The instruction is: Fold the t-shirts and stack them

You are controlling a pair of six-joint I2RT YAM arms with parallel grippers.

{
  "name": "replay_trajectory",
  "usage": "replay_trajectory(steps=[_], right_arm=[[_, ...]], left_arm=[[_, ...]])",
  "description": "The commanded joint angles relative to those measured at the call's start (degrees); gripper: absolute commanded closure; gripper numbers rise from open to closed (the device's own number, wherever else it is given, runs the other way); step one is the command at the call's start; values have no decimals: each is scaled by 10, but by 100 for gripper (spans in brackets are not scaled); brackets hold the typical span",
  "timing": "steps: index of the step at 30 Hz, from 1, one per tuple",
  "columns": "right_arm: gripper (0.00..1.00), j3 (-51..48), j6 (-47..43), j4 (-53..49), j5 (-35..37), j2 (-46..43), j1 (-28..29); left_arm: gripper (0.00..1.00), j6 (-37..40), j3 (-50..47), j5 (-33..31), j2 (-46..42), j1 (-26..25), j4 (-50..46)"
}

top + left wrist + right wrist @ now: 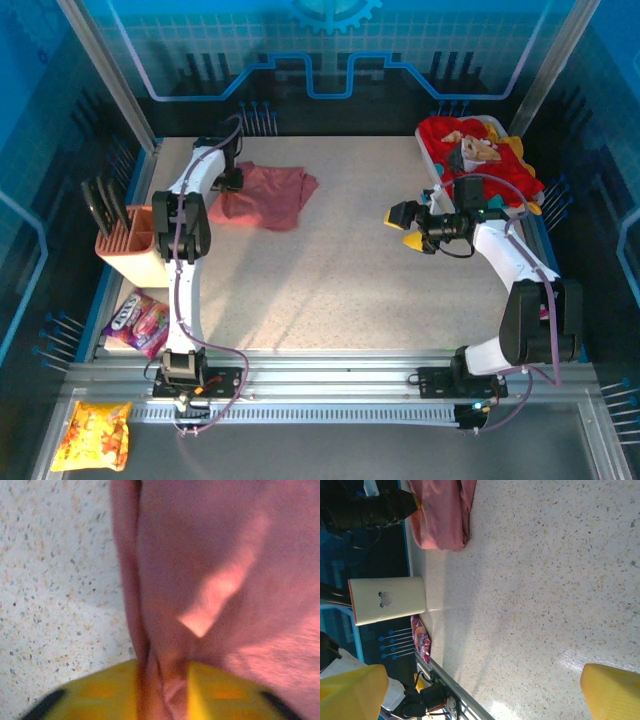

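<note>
— Left fingers (85, 697), entry one?
— Fold of pink t-shirt (215, 580) lies between them; pinching or slack, I cannot tell. Shirt: worktop (350, 290)'s far left corner, long axis running rightward.
— Right fingers (612, 692)?
— Spread wide, bare, well apart from shirt. My left arm is nearer.

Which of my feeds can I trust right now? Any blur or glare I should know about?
Left wrist: blurred throughout, too close to the dusty rose-pink cloth t-shirt, a bright streak of light across it; the left gripper's yellow fingers soft-edged. Right wrist: speckled tabletop sharp, white glare near the bottom. Top external: clear, blue-tinted light.
</note>
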Motion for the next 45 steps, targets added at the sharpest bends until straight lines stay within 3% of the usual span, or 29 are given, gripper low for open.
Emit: replay_trajectory(steps=[1,2,3,12,24,30,38,45], right_arm=[[0,-2,-2,-14,-7,-7,-2],[0,-3,-2,-15,-8,-7,-1],[0,-3,-2,-16,-8,-8,-1],[0,-10,2,-7,-7,-15,3],[0,-16,11,11,-16,-20,3],[0,-26,17,24,-21,-25,3],[0,-35,5,23,-26,-18,0],[0,-44,11,35,-28,-18,-2]], left_arm=[[41,-6,10,-28,-3,14,-18],[29,-9,15,-32,-3,15,-22],[26,-13,25,-33,-3,16,-31],[16,-68,6,78,-107,-4,-22],[17,-140,-110,172,-198,-139,47],[18,-206,-138,198,-186,-205,101],[22,-264,-127,283,-120,-226,192],[20,-287,-121,303,-64,-229,253]])
